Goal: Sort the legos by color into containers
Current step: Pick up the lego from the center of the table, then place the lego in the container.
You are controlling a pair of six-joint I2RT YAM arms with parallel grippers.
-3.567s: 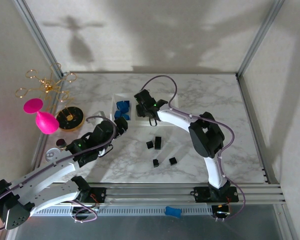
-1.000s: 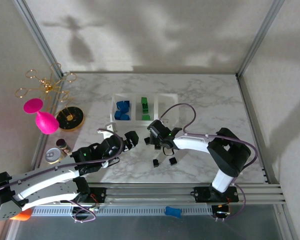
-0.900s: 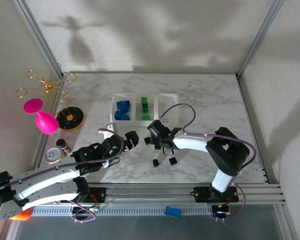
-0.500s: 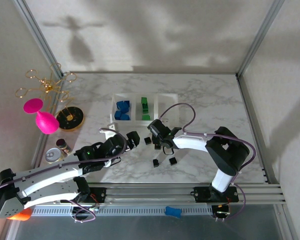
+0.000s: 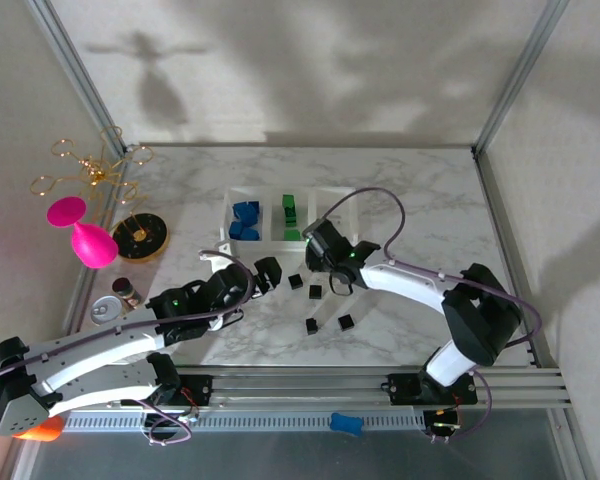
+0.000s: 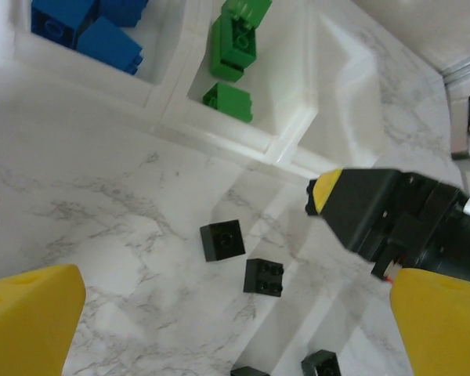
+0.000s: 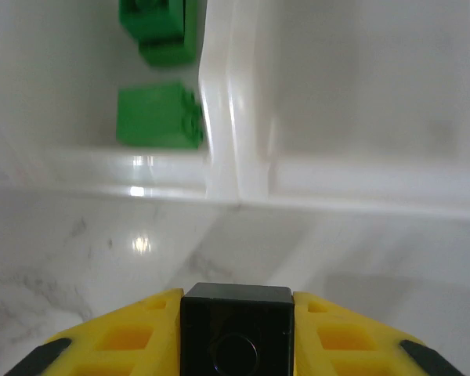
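Note:
The containers (image 5: 310,193) stand at the table's middle, with blue legos (image 5: 245,220) in the left compartment and green legos (image 5: 290,214) in the middle one. My right gripper (image 5: 320,247) hovers just in front of the container row, shut on a black lego (image 7: 236,329) between its yellow fingers (image 7: 117,345). Ahead of it are the container rim (image 7: 219,174), a green lego (image 7: 158,116) and the bare right compartment (image 7: 360,86). Black legos (image 5: 296,281) (image 5: 314,291) (image 5: 311,326) (image 5: 346,322) lie loose on the marble. My left gripper (image 5: 267,274) is open to the left of them (image 6: 222,240) (image 6: 264,277).
A black and gold dish (image 5: 140,237), a pink object (image 5: 83,236) and a gold wire figure (image 5: 88,170) stand at the left edge. A can (image 5: 109,309) and a small jar (image 5: 126,288) sit near the left arm. A rounded blue piece (image 5: 346,423) lies on the front rail.
My right gripper has shut on a black lego on the table and carried it up toward the containers. My left arm has edged a little to the right, still open.

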